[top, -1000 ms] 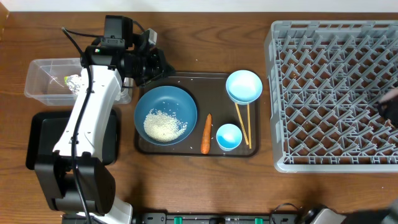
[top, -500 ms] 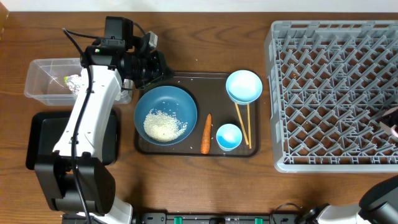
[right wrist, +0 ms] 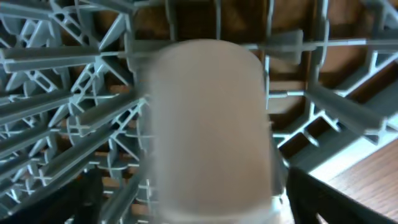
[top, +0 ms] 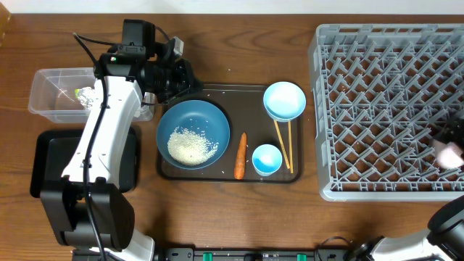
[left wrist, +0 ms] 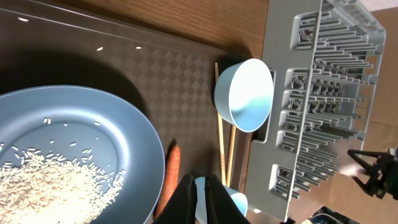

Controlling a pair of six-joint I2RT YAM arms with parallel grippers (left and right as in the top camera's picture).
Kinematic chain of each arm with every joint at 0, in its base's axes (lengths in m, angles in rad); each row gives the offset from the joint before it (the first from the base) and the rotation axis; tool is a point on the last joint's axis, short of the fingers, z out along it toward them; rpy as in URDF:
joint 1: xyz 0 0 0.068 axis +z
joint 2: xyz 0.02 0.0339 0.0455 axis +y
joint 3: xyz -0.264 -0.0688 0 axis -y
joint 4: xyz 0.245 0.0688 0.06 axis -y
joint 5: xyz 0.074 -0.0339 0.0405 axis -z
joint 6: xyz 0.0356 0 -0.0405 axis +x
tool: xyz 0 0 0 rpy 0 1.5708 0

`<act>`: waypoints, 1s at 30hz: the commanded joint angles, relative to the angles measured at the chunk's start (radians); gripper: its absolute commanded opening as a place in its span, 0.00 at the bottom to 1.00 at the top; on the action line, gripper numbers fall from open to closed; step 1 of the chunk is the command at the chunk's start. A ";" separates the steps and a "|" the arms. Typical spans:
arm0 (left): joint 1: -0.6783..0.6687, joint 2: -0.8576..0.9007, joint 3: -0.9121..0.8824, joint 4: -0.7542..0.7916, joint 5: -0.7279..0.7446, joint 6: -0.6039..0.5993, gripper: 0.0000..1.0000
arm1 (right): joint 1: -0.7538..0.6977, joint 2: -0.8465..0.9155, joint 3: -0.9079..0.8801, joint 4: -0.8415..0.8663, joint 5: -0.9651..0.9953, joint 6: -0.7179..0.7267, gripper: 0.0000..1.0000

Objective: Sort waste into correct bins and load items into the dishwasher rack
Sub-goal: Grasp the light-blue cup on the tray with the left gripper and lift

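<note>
Overhead, the clear tub [top: 51,78] at nine o'clock on the table holds the crumpled foil ball [top: 86,96] and a scrap of yellow-green wrapper [top: 77,91], so that waste looks sorted. The black tray [top: 42,156] at eight o'clock is mostly hidden under the left arm. What lies in it cannot be told, and the white paper shows nowhere.

The left gripper [left wrist: 200,180] hangs over the ten o'clock corner of the brown serving tray [top: 217,94], fingers pressed together and empty.

On that tray, the dark-blue bowl [top: 206,116] sits at nine o'clock with the rice heap [top: 192,146] inside it. The carrot [top: 241,155] lies at six. The larger light-blue bowl [top: 284,100] is at one and the small light-blue bowl [top: 267,159] at five, with the chopsticks [top: 283,143] running between them.

The dishwasher rack [top: 384,87] fills three o'clock. The pink cup [top: 449,154] is at its four o'clock edge, the only item there. The right gripper [right wrist: 205,198] has fingers standing wide either side of the blurred cup, letting go of it.

By my judgement roughly a third is done. The rice, carrot, three bowls and chopsticks remain.
</note>
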 commanded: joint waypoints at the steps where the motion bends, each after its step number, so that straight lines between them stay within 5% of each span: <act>1: 0.004 0.002 0.005 -0.004 -0.012 0.024 0.11 | -0.014 -0.002 0.015 0.007 -0.040 -0.001 0.89; 11: -0.020 0.002 0.005 -0.005 -0.041 0.028 0.15 | 0.020 -0.114 0.109 0.006 -0.424 -0.078 0.78; 30: -0.301 0.036 0.004 0.053 -0.225 0.050 0.31 | 0.431 -0.273 0.095 -0.085 -0.333 -0.193 0.83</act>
